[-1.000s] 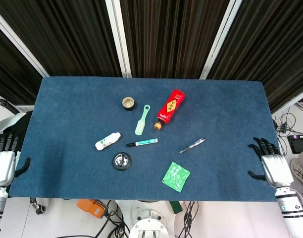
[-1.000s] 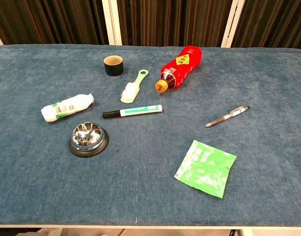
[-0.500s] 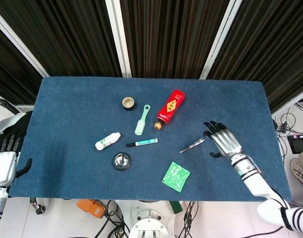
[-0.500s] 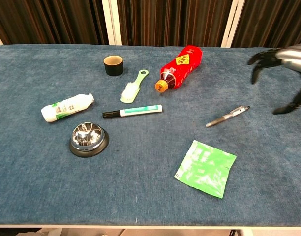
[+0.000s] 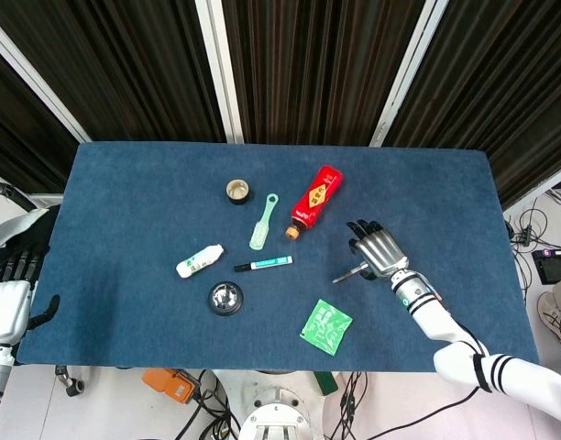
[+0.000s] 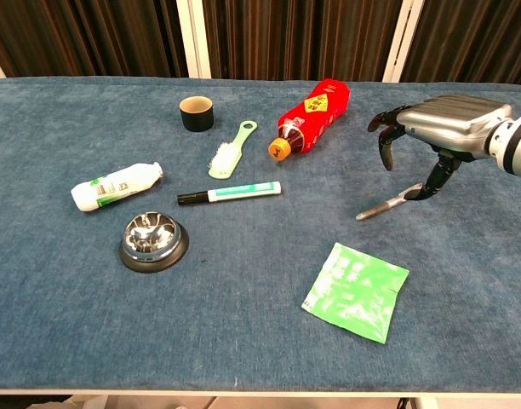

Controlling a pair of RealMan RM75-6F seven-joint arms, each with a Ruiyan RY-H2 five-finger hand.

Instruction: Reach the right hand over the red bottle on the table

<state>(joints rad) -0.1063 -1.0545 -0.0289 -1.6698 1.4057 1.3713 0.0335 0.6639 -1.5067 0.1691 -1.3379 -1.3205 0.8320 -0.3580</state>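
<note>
**Right hand short of the red bottle, bottle up and to its left**

Blue felt covers the table (image 5: 125, 174) in front of dark slatted panels. Palm down above a pen (image 6: 381, 205), the right hand (image 5: 376, 248) holds nothing, fingers apart and drooping. From it the red bottle (image 5: 316, 201) lies toward the far side and to the robot's left, well apart. The bottle lies on its side, long axis diagonal, orange cap toward the near-left. The left hand (image 5: 7, 295) sits off the table's left edge, much farther away; its fingers look loosely extended and empty.
</note>
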